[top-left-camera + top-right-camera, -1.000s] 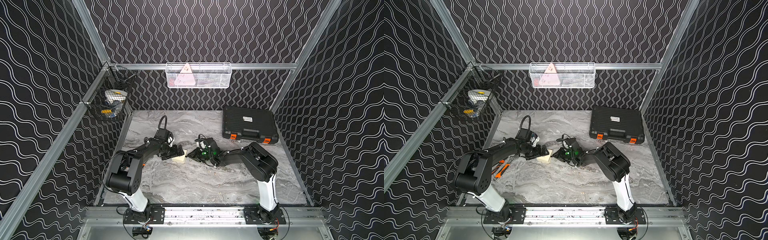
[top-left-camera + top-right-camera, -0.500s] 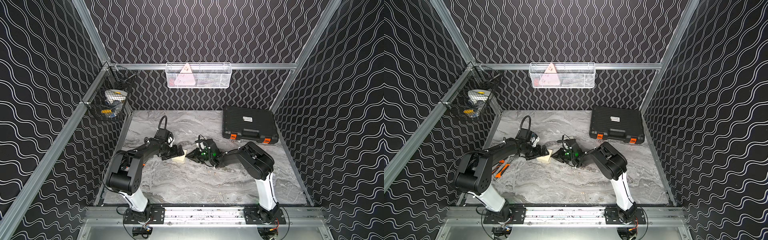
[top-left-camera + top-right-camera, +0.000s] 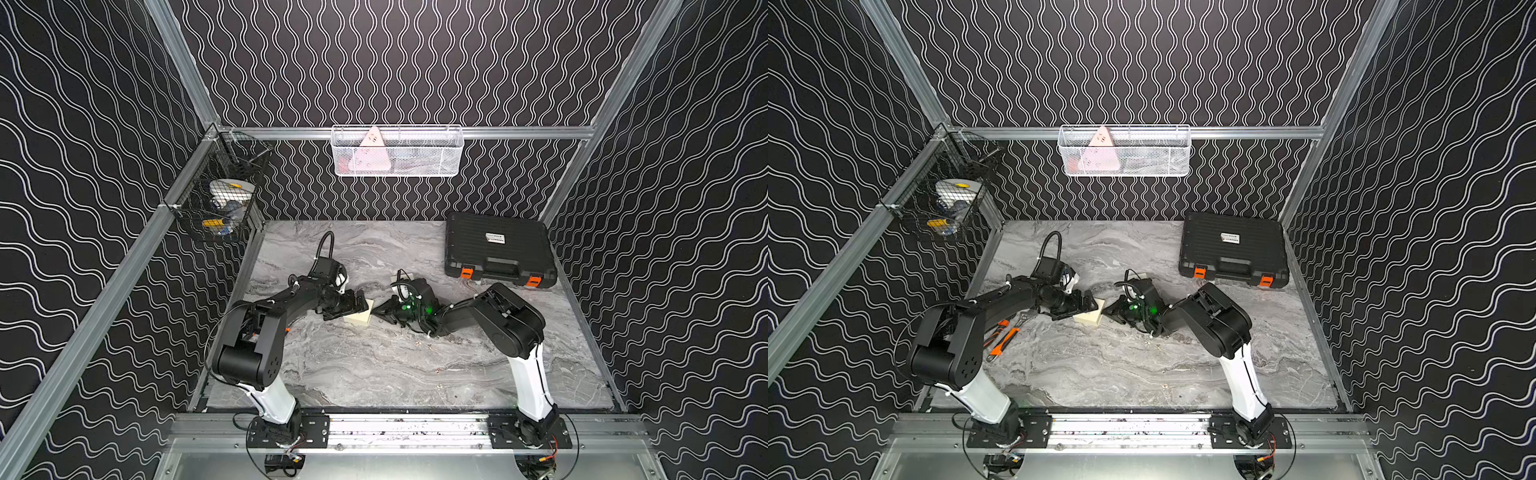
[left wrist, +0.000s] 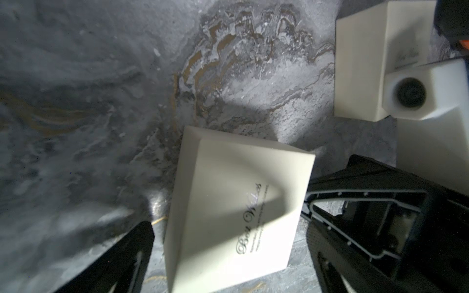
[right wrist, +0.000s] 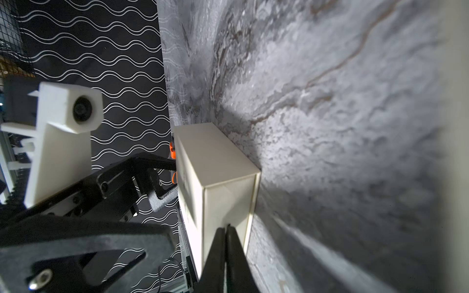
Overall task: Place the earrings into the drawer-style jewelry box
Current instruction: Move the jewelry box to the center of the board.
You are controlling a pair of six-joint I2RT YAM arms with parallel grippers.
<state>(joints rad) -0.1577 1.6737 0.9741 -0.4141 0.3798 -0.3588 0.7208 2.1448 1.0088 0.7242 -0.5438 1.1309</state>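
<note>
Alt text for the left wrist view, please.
A cream box printed with cursive script lies on the grey marble table, straddled by the open left gripper. A second cream box sits beyond it, partly behind a white camera mount.

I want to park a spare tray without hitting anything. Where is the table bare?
Bare: the near strip between the arm bases, save tiny specks; the far middle, left of the case. Crowded: the centre, where left gripper and right gripper meet at the box; pliers lie beside the left arm.

I work inside a lab test cell. Aluminium rails (image 3: pixel 519 132) frame black wave-patterned walls (image 3: pixel 415 62) around my marble-print tabletop (image 3: pixel 374 365), with a tool case (image 3: pixel 498 249) nearby
</note>
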